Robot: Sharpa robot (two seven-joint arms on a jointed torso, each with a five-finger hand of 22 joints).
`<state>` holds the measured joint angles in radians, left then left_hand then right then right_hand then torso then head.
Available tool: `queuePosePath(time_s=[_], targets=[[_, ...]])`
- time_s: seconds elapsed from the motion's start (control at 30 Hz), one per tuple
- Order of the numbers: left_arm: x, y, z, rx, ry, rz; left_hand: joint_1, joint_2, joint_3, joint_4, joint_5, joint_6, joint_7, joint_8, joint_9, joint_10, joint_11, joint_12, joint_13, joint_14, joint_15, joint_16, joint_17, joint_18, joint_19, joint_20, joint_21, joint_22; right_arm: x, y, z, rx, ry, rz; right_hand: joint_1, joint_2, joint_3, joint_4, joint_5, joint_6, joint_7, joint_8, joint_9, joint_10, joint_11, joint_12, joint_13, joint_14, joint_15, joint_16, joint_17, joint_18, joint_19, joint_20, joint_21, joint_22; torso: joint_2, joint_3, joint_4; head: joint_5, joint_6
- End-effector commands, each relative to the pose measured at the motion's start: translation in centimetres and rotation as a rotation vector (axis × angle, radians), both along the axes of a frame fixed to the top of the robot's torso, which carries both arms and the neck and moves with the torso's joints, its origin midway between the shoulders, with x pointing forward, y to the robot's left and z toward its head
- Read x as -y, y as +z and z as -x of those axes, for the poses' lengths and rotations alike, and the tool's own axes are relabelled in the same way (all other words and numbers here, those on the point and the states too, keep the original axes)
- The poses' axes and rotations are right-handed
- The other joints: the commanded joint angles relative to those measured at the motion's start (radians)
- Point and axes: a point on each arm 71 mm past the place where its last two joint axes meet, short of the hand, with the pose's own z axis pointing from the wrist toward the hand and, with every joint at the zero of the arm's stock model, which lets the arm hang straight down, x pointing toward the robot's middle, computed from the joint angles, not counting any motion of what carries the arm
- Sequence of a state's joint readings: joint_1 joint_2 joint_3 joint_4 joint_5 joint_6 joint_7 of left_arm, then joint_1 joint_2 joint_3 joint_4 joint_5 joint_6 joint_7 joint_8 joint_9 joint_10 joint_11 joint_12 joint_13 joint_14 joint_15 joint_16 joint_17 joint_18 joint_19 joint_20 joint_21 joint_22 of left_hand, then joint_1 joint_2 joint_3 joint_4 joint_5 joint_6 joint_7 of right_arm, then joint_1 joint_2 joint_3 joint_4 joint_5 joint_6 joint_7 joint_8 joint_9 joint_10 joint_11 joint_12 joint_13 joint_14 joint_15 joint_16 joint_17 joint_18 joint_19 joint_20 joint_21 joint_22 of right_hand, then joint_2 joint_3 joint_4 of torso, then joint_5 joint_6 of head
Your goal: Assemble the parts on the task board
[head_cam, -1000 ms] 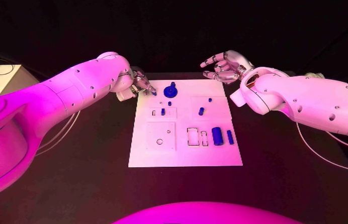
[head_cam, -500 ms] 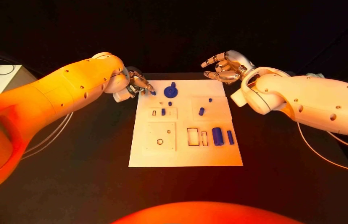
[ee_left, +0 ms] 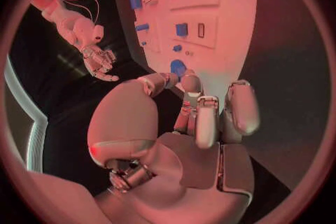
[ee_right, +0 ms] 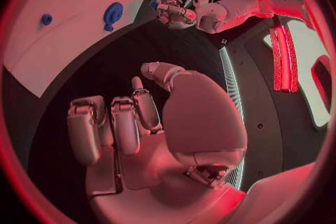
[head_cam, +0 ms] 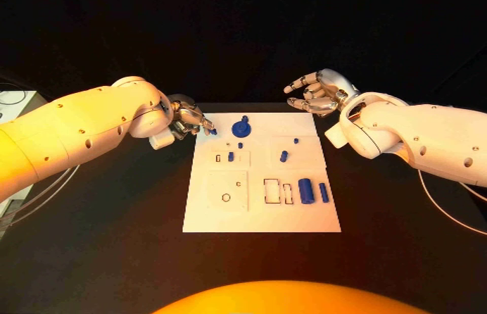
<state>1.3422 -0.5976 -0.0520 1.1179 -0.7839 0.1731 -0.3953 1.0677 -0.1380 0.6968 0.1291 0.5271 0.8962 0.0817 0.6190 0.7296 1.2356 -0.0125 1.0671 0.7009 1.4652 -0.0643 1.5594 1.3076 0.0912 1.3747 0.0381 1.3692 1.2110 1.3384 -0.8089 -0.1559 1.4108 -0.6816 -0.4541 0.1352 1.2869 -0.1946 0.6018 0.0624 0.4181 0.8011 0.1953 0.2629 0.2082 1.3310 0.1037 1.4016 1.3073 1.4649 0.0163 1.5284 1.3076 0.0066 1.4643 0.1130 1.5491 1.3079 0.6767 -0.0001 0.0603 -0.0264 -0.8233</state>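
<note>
Left hand [head_cam: 188, 122] sits at the far-left corner of the flat white rectangular task board [head_cam: 305, 219], fingers bunched together and pinching a small blue part [head_cam: 212, 129] at the tips, just above the board's edge. The right wrist view shows the same: blue piece at the left hand's fingertips.

Right hand [head_cam: 319, 92] hovers off the board's far-right corner over the black tabletop [head_cam: 101, 250], palm up-ish, fingers loosely curled and apart, holding nothing.

On the board:
- round blue knob-like part [head_cam: 241, 127] near the far edge, just beside the left hand's fingertips
- small blue peg [head_cam: 231, 156] in the left-middle block
- short blue peg [head_cam: 284, 156] and tiny blue dot [head_cam: 295, 141] on the right-middle block
- large blue cylinder [head_cam: 305, 190] lying near the right edge, thin blue bar [head_cam: 323, 192] just beside it
- dark-outlined rectangular slots [head_cam: 270, 191] just left of the cylinder
- small ring outline [head_cam: 224, 198] on the near-left block
</note>
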Motion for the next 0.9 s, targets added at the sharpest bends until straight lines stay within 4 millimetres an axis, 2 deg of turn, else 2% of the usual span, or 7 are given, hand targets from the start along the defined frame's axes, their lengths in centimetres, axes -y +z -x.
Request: queuePosePath(time_s=[0.03, 0.2, 0.4, 0.67, 0.9], targets=[[0.4, 0.3, 0.7, 0.080, -0.002, -0.005, -0.016, 0.000, 0.236, -0.240, 0.015, 0.024, -0.016, 0.006, -0.002, 0.012, -0.001, 0.008, 0.011, 0.103, -0.008, 0.006, 0.254, -0.011, 0.010, 0.001, 0.009, 0.008, 0.2, -0.1, 0.0, -0.007, 0.001, 0.001, -0.008, -0.002, 0.001, -0.003, -0.004, 0.007, 0.000, -0.006, -0.001, -0.001, 0.001, -0.003, 0.026, 0.084, 0.004, -0.005, 0.189, 0.001, 0.097, 0.005, -0.005, 0.236, -0.006, 0.0001, 0.0030, 0.001, -0.006], [0.8, -0.1, 2.0, 0.130, -0.022, -0.032, -0.028, -0.001, 0.245, -0.251, 0.031, 0.032, -0.020, 0.010, -0.002, 0.024, -0.004, 0.020, 0.027, 0.105, -0.011, 0.010, 0.261, -0.013, 0.017, -0.002, 0.016, 0.020, 0.4, -0.2, 0.1, -0.009, -0.002, 0.002, -0.009, -0.002, 0.001, -0.003, -0.004, 0.007, 0.000, -0.006, -0.001, -0.001, 0.001, -0.003, 0.026, 0.084, 0.004, -0.005, 0.189, 0.001, 0.097, 0.005, -0.005, 0.237, -0.007, 0.0001, 0.0046, 0.003, -0.003], [1.1, -0.6, 3.1, 0.174, -0.039, -0.057, -0.036, -0.001, 0.252, -0.256, 0.038, 0.037, -0.021, 0.013, -0.002, 0.031, -0.006, 0.027, 0.037, 0.105, -0.012, 0.011, 0.262, -0.015, 0.021, -0.004, 0.022, 0.028, 0.6, -0.3, 0.1, -0.009, -0.006, 0.002, -0.010, -0.002, 0.001, -0.004, -0.006, 0.008, 0.000, -0.006, -0.001, -0.001, 0.000, -0.003, 0.026, 0.084, 0.004, -0.005, 0.189, 0.001, 0.097, 0.005, -0.004, 0.237, -0.009, -0.0014, 0.0082, 0.003, -0.007], [1.6, -1.8, 4.1, 0.155, -0.068, -0.082, -0.039, 0.000, 0.254, -0.257, 0.038, 0.037, -0.021, 0.013, -0.002, 0.031, -0.006, 0.026, 0.034, 0.105, -0.013, 0.010, 0.261, -0.016, 0.024, -0.004, 0.025, 0.034, 0.6, -0.3, 0.1, -0.004, -0.004, 0.004, -0.010, -0.001, 0.001, -0.004, -0.008, 0.008, 0.000, -0.006, -0.001, 0.000, 0.000, -0.002, 0.027, 0.084, 0.004, -0.005, 0.189, 0.001, 0.097, 0.005, -0.004, 0.237, -0.006, -0.0009, 0.0037, 0.008, -0.008], [2.0, -2.6, 4.4, 0.133, -0.093, -0.101, -0.039, 0.001, 0.255, -0.257, 0.038, 0.037, -0.022, 0.014, -0.002, 0.032, -0.006, 0.026, 0.034, 0.105, -0.013, 0.010, 0.262, -0.016, 0.025, -0.004, 0.026, 0.035, 0.6, -0.3, 0.1, -0.004, -0.005, 0.004, -0.010, -0.001, 0.002, -0.005, -0.007, 0.008, 0.000, -0.006, -0.001, 0.000, 0.000, -0.002, 0.026, 0.084, 0.003, -0.005, 0.188, 0.001, 0.097, 0.005, -0.005, 0.237, -0.006, -0.0012, 0.0037, 0.005, -0.009]])
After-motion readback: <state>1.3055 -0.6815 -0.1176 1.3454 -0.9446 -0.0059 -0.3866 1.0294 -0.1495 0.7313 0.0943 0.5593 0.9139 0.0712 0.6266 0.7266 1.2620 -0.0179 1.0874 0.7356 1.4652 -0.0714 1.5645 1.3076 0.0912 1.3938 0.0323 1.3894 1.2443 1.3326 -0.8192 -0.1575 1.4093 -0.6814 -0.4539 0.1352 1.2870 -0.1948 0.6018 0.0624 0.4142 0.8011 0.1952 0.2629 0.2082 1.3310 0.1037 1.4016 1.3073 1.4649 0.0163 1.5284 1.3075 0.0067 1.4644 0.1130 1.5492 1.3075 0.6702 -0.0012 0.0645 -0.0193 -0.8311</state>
